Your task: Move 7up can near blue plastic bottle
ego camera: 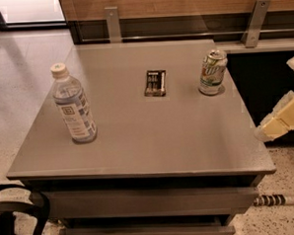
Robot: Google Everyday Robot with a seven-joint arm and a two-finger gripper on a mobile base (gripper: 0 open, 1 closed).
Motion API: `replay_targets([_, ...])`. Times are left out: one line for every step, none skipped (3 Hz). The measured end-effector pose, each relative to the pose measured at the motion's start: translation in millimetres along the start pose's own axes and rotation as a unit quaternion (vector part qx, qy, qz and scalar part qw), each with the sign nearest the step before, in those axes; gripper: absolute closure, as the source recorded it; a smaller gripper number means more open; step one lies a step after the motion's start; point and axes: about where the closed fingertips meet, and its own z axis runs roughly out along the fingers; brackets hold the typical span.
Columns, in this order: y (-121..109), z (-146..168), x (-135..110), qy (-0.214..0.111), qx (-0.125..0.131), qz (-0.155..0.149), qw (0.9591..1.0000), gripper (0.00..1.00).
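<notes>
**Figure. Table top with can, bottle and gripper.** The green-and-white can stands upright at the far right of the grey table, close to the right edge and a little in from the far edge. Its silver top faces up; whether it is opened, or what it holds, cannot be told. To its left, apart from it, a small dark packet lies flat on the far middle of the top. The bottle stands upright well apart from the can, on the left side near the left edge and nearer the viewer. Its white cap is on and its label faces forward; its body is clear with a bluish tint, and the fill level cannot be made out.

Plain grey surface runs between bottle and can in front of the packet, and across the whole near half of the top up to the near edge. Below that edge are two drawer fronts.

The gripper, seen only as pale cream parts, sits off the table beyond the right edge, nearer than the can and not touching it. It is released, not clenched. Beyond the far edge, two metal brackets rise against a wooden panel.
</notes>
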Motion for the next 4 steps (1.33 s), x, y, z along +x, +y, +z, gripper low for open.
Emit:
replay_targets([-9,19,12,-0.082,0.019,0.054,0.9950,0.00])
replay_targets([-48,25,6,-0.190,0.088,0.062,0.9758,0.00])
replay_targets([-88,16,-2,-0.246,0.161,0.053,0.9543,0.00])
replay_targets([-106,9,-7,-0.249,0.206,0.041,0.9455,0.00])
